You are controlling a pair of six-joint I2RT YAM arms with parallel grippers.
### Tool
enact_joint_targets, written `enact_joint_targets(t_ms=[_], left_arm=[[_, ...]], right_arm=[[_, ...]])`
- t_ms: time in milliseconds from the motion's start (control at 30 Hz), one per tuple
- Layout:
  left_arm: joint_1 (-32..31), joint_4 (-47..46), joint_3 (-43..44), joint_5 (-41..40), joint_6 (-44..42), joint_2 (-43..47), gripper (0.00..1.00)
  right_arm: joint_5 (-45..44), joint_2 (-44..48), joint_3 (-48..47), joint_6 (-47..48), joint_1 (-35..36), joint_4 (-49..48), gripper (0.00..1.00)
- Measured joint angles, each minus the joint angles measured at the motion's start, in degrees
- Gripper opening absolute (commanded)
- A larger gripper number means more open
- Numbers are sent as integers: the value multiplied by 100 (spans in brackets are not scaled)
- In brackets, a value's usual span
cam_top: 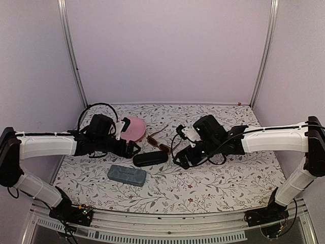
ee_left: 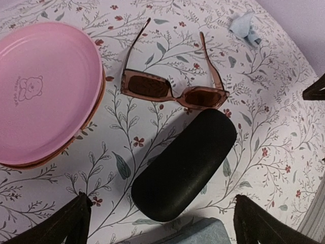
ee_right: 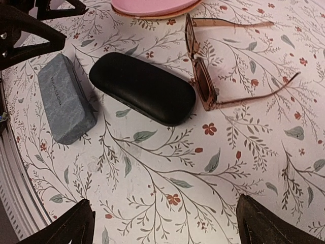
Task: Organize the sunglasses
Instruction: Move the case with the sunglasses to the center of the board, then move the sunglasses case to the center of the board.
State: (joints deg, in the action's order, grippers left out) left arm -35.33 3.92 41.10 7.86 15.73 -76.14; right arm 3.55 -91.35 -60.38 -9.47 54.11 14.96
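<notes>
left pincer [ee_left: 162, 226]: wide, holding nothing; hovers over the black case [ee_left: 185, 165].
right pincer [ee_right: 165, 226]: wide, holding nothing; hovers over bare table [ee_right: 167, 168], near the case's end.
sunglasses [ee_left: 175, 94]: one reddish-brown pair, dark lenses, both arms unfolded; lies flat between the plate [ee_left: 45, 91] and the black case, its front just beside the case; contact cannot be told.
second pair: not found in any view.
black case: shut, lying flat in mid table.
grey case [ee_right: 66, 99]: shut, just beside the black case, on the near side.
step in hand: judged as the approach; nothing is gripped and no case is open.
progress: judged as near the start.
next move: likely the left pincer lowers onto the black case; the sunglasses' thin arms call for a light, centred pinch.
also needed: a case must be opened, probably with one pincer bracing it.
</notes>
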Motion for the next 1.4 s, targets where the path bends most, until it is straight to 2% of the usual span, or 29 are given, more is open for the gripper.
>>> enact_joint_targets(t_ms=[200,400,633,767,1033,1400], left_arm=[[-166,-61,345,28,-144,-1019,99],[-409,-74,1126,92,-531,-1908,99],[-444,28,1755,339,-962,-2673,99],[-455,188,1832,551,-1049,-2881,99],[-621,369,1843,684,-1023,-2977,91],[-1110,363,1668,826,-490,-2927,88]], right_arm=[[-48,444,575,-398,-46,-105,99],[-55,778,861,-581,-52,-304,99],[-181,1147,1248,-702,-59,-363,99],[-247,1279,1412,-765,-79,-387,99],[-284,1292,1469,-793,-94,-391,99],[-273,1235,1458,-811,-94,-387,99]])
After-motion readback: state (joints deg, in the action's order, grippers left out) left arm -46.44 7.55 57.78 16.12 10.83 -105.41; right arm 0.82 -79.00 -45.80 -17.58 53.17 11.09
